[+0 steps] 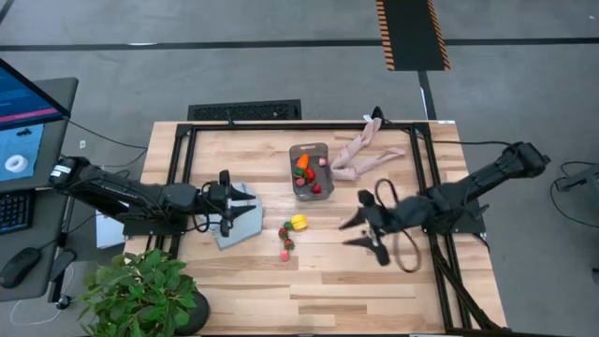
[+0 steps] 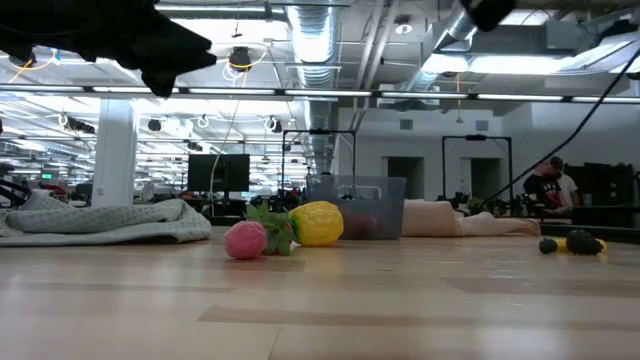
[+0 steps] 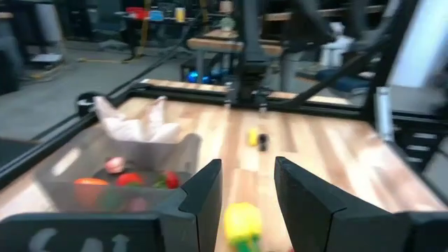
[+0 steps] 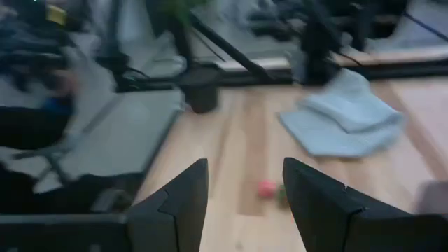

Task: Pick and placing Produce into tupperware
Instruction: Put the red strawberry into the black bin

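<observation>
Right claw point(image 1: 362, 234) hangs released and empty, at 3 o'clock of the lemon point(image 1: 299, 222) and berries point(image 1: 285, 245) on the worktop point(image 1: 374, 290). Descend squarely, clench gently. Tupperware point(image 1: 310, 171) at 12 o'clock (several pieces inside). Left claw point(image 1: 225, 210), parted, empty, waits over the cloth point(image 1: 245, 225); cable point(image 1: 408, 253) hangs by the right claw and limb-shaped object point(image 1: 360, 153) lies by the tupperware.

- A robotics lab set in a large open industrial hall with a grey concrete floor point(image 1: 281, 80).
- Exposed ceiling ducts point(image 2: 310, 40) and rows of strip lights run overhead.
- A light wooden workbench point(image 1: 309, 290) edged by a black metal frame point(image 1: 178, 159) carries two dark robot arms.
- A monitor point(image 1: 23, 122), keyboard and mouse sit beside it.
- Black-and-orange hazard tape point(image 1: 412, 33) marks the floor.
- A person point(image 2: 550, 185) stands by distant workstations.
</observation>
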You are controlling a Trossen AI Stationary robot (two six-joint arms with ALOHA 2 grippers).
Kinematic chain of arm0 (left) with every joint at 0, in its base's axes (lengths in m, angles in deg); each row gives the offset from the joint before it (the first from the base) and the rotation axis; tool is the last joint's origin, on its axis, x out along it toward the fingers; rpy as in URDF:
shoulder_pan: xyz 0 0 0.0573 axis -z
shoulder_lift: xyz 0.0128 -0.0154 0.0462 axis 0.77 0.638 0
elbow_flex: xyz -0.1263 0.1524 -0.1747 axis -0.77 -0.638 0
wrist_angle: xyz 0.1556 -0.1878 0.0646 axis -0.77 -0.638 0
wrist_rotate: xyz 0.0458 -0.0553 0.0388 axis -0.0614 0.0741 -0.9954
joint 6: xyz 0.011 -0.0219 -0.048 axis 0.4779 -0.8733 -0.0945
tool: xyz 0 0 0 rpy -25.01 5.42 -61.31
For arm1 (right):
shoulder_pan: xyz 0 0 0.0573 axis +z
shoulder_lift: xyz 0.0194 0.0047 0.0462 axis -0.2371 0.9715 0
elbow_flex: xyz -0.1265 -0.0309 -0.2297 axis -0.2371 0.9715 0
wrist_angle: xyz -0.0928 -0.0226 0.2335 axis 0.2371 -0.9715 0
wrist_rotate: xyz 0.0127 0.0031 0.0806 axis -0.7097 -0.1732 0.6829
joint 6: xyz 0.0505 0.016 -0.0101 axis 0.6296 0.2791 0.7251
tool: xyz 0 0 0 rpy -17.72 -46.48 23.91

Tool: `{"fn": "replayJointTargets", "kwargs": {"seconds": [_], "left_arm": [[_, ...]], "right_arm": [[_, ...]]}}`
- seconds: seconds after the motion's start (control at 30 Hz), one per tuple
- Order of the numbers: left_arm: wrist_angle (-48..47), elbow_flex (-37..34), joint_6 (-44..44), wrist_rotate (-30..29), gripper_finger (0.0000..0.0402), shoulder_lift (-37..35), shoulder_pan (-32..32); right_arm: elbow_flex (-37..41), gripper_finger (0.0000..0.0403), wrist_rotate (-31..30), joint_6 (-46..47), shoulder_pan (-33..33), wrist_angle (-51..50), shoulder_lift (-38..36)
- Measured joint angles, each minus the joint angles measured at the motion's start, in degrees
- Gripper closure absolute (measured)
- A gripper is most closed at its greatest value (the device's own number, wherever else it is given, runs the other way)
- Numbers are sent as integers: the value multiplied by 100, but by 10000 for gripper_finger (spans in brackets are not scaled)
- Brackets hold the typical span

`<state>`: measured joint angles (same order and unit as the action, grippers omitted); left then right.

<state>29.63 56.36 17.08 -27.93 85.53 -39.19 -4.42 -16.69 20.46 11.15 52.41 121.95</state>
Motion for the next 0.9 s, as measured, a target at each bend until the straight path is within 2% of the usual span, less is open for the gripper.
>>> {"fn": "replayJointTargets", "kwargs": {"seconds": [0.13,0.3,0.43,0.5,0.6,0.83,0.9], "left_arm": [[107,0,7,-450,280,335,-3],[505,0,20,-392,271,808,-119],[733,0,18,84,253,1221,-207],[1014,-2,-151,11,246,1435,-246],[1384,0,-334,-209,240,1738,-290],[1797,0,-288,-133,238,2202,-301],[1873,0,-268,47,231,2248,-298]], "right_arm": [[794,193,-18,-261,550,1082,-447],[1470,195,-106,-370,994,1735,-784],[1717,198,-504,3,1030,1630,-953],[1862,197,-817,360,1024,1608,-952],[2128,196,-952,385,1037,1712,-933],[2982,197,-993,-76,1091,3095,-933],[3174,198,-991,-81,1114,3389,-933]]}}
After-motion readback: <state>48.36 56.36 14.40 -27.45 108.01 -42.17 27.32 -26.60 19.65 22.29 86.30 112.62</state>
